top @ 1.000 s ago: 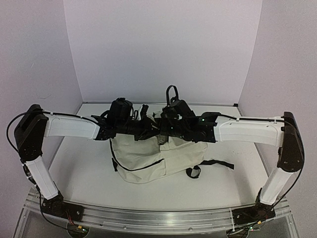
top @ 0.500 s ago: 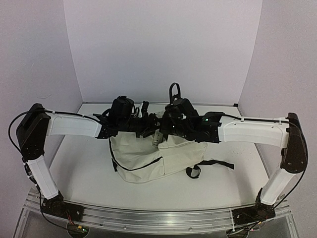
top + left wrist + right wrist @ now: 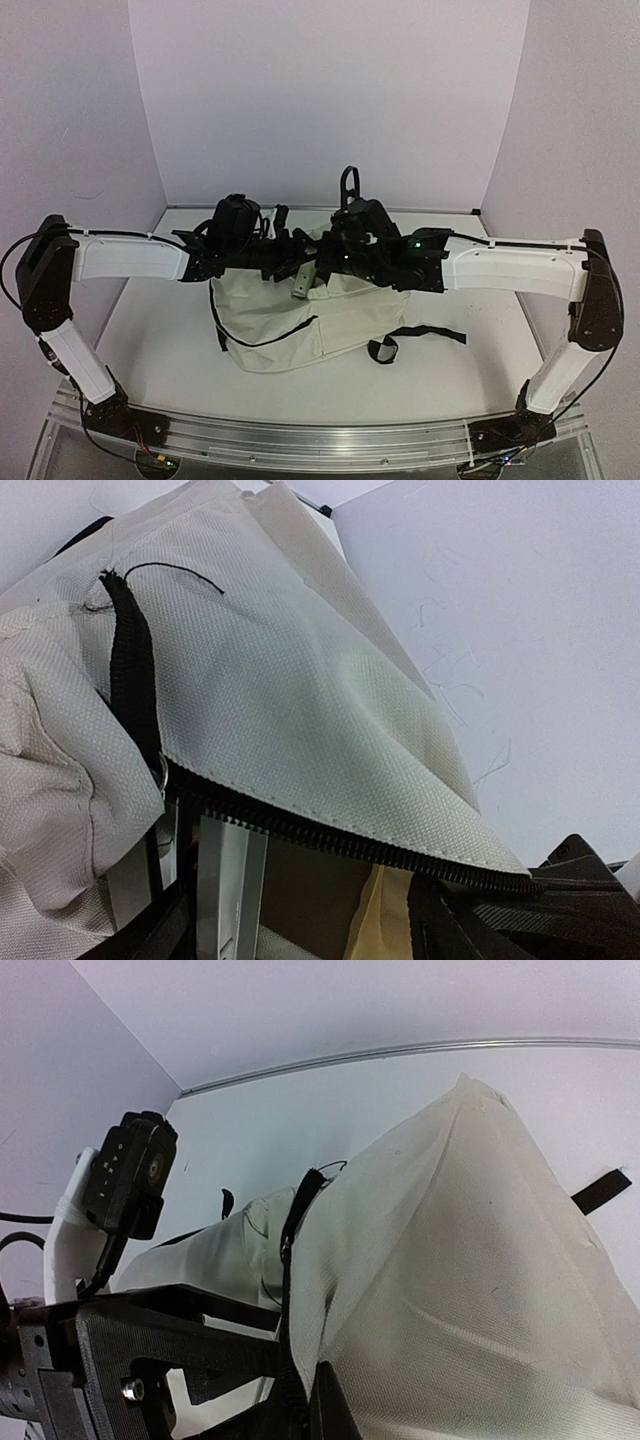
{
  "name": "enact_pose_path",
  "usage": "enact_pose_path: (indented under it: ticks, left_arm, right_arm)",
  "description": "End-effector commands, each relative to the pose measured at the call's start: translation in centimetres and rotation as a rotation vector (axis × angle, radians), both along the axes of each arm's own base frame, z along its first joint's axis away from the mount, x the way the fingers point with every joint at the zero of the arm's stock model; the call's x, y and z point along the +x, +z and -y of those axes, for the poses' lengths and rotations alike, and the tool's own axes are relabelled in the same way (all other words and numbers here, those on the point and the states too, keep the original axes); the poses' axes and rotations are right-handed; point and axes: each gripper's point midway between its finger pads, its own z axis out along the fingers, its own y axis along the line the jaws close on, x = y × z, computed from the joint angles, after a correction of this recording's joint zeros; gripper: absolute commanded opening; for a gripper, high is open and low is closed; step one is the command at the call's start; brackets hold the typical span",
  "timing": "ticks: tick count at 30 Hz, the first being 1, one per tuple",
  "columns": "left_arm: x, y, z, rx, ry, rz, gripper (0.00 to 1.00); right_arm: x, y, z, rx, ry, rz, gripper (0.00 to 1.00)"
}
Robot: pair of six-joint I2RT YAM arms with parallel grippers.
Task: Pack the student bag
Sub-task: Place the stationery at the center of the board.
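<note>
looking down from the top view, we find the student bag (image 3: 290,320) near the middle of the white table (image 3: 150,340), its base resting on the surface and its upper edge lifted between the two arms. a black camera cable loop (image 3: 347,185) stands upright above the right wrist. a loose black strap (image 3: 430,332) trails on the table to the bag's right.

we note the right gripper (image 3: 305,1410) pressed together, pinching the bag at the black trim that runs down the cream canvas (image 3: 480,1260) to its fingers.

we note the left gripper (image 3: 300,930) with its jaws spread wide; one dark finger (image 3: 450,925) shows low at the right of its view, the other low at the left. the bag's open black zip edge (image 3: 330,835) runs across just above them, with a tan item (image 3: 385,920) visible inside the opening. we cannot identify that item. no canvas appears clamped in this gripper.

both wrists sit close together over the bag's mouth.
</note>
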Motion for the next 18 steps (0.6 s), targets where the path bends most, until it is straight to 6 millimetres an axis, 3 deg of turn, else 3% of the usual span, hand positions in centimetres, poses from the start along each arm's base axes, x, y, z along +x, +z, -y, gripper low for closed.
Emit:
enact_pose_path:
  ticks: [1,8,13,16,18]
  left_arm:
    - [-3.4,-1.6,-1.1,0.132,-0.063,-0.017,0.73]
    - [-4.0,1.5,-2.0,0.138,-0.102,0.095,0.77]
    - [-5.4,3.3,-1.7,0.096,-0.226,0.131,0.83]
    - [-5.7,4.1,-2.1,0.024,-0.288,0.125,0.81]
    - [-4.9,4.2,-2.8,0.003,-0.280,0.118,0.76]
  right_arm:
    - [0.2,1.5,0.0,0.041,-0.003,0.015,0.00]
    - [0.1,1.7,0.0,0.044,0.001,0.016,0.00]
    - [-0.1,1.9,-0.4,0.055,0.028,0.009,0.00]
    - [-0.4,1.8,-1.0,0.055,0.062,0.002,0.00]
    - [-0.5,1.8,-1.2,0.057,0.077,-0.002,0.00]
